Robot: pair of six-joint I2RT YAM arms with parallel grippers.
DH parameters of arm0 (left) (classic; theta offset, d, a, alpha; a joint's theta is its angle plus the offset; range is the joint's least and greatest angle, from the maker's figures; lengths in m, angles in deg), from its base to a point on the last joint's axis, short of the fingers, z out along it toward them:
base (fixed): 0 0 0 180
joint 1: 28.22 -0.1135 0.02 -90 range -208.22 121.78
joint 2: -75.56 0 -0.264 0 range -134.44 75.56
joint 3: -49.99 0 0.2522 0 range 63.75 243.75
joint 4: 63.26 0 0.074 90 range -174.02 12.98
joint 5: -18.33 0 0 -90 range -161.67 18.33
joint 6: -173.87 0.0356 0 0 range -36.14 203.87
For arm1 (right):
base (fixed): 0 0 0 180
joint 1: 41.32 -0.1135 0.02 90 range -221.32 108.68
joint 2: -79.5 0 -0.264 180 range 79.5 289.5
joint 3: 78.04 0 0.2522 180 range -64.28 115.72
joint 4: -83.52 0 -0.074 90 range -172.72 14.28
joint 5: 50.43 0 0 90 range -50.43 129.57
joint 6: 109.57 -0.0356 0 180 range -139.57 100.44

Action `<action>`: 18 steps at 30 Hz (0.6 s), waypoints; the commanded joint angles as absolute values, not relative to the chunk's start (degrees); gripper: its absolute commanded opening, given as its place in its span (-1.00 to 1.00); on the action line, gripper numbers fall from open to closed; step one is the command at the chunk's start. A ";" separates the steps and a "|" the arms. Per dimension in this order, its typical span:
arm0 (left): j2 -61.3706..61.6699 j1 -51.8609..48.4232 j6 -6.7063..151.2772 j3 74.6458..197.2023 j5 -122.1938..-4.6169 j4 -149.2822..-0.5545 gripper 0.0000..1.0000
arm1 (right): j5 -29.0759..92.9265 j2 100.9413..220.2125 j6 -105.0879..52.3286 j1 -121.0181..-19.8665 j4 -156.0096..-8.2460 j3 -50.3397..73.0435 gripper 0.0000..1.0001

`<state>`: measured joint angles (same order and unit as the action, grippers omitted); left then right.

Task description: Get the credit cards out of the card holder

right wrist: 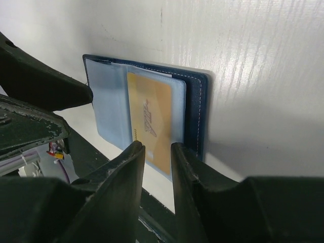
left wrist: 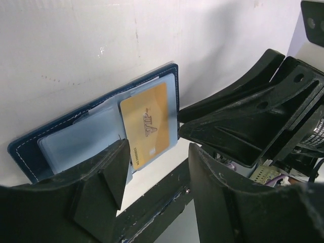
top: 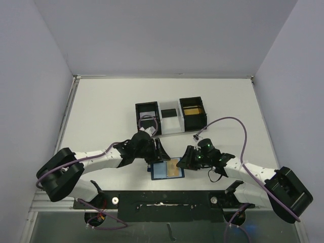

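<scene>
Navy wallet lies open in the top view, with the gold card on its right half. From the left wrist, my left gripper stands apart at the wallet's near edge, holding nothing. From the right wrist, my right gripper narrowly straddles the card's near end. I cannot tell if it pinches yet. If the wallet isn't pinned, I expect it to drag along with the card.

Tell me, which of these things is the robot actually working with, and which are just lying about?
Job in hand: card holder, lying open; gold card in it; left gripper; right gripper.
Lying about: black boxes joined by a clear section.
</scene>
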<state>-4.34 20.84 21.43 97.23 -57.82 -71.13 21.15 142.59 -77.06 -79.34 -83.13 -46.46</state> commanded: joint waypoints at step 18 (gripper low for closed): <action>-13.49 22.51 20.68 101.82 -55.11 -71.13 -0.17 | 27.22 150.10 -76.54 -80.95 -83.75 -46.16 -0.50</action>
